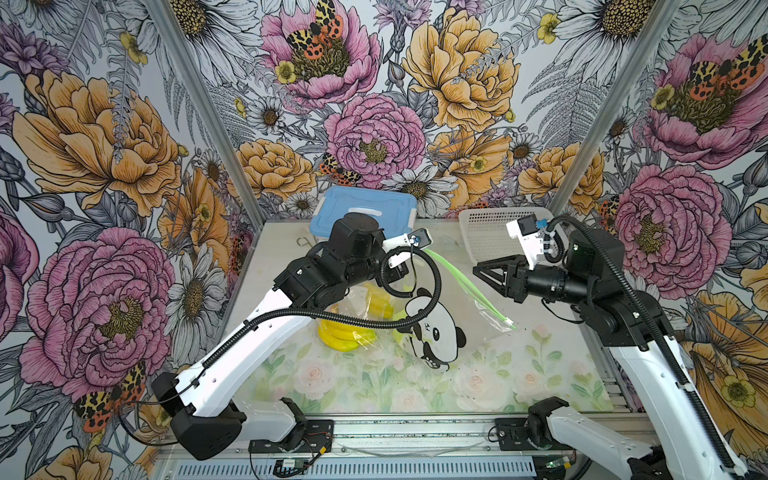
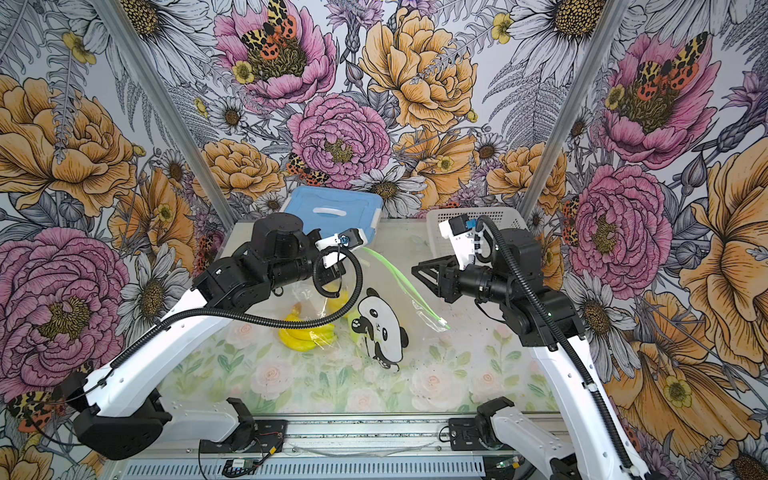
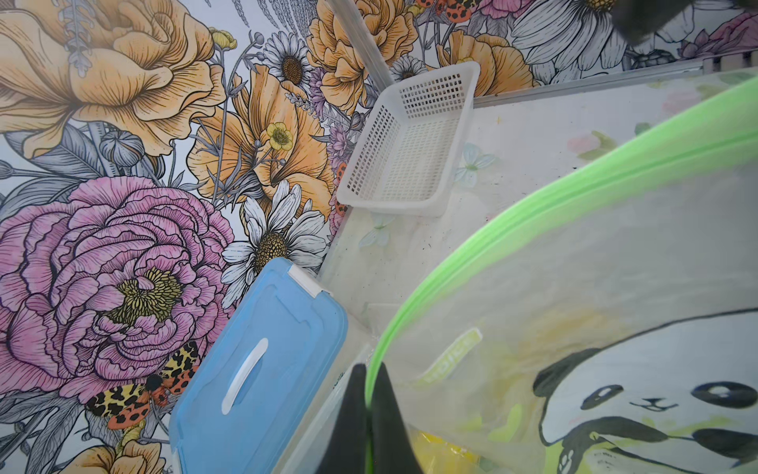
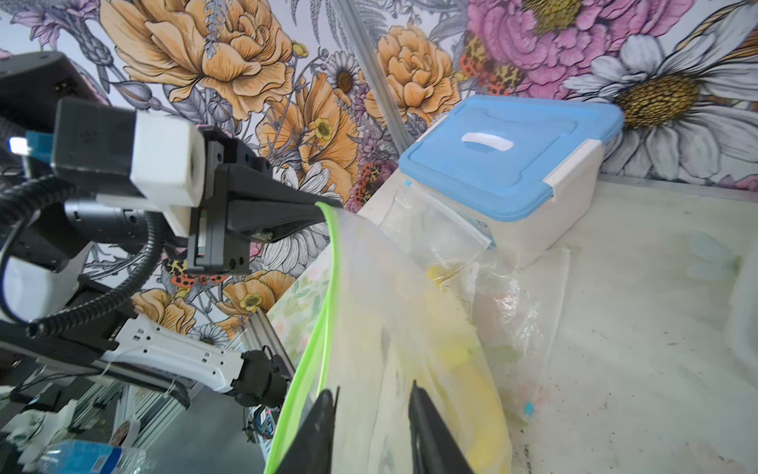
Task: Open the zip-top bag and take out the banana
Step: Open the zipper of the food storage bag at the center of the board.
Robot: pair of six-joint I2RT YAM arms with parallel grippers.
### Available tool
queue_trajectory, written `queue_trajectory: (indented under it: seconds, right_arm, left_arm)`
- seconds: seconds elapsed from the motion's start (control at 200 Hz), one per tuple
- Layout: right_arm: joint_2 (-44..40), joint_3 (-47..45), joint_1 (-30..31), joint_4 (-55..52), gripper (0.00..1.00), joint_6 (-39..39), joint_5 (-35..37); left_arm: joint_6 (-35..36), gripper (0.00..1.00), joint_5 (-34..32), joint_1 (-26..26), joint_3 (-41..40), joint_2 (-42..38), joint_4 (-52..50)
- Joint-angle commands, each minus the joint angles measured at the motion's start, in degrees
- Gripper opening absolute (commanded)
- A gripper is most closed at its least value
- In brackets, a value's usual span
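**Bag mouth held raised for opening; banana inside**

Top views: the left arm point(image 1: 266, 307) reaches forward with its wrist level and carries one end of the green zip strip point(image 1: 465, 286) high. This hangs the zip-top bag point(image 1: 434, 332) with its mouth toward the right gripper point(image 1: 477, 266), whose tips sit just beside the strip. The banana point(image 1: 340, 336) sags in the bag bottom, below the left wrist. Left wrist view: the left gripper point(image 3: 369, 371) is pressed together on the strip, which runs away ahead of its tips. Right wrist view: the right jaws stand apart. Bag film lies at or between them, but contact cannot be told. The strip passes just outside one finger, and the yellow fruit lies beyond the tips. Probable next step: grip the opposite lip to part the seal.
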Motion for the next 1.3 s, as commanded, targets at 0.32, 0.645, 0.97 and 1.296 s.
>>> queue_trajectory:
  seconds: [0.32,0.645,0.97,1.296]
  right_arm:
    - [3.9,0.3,9.5,1.9,0.38,1.3,4.7]
    - [7.1,5.9,9.9,2.7,0.58,1.5,10.6]
    - [10.1,9.9,10.0,2.8,0.66,1.8,8.4]
    - [10.4,7.4,10.0,2.7,0.57,1.5,9.2]
  left_arm:
    - [-1.1,0.0,2.9,2.4,-1.9,-1.6,1.1]
    - [-1.1,0.0,5.3,4.8,-3.3,-3.5,1.1]
    - [-1.1,0.0,7.0,5.5,-3.7,-3.3,1.5]
    - [-1.4,0.0,7.6,6.1,-4.1,-3.6,1.7]
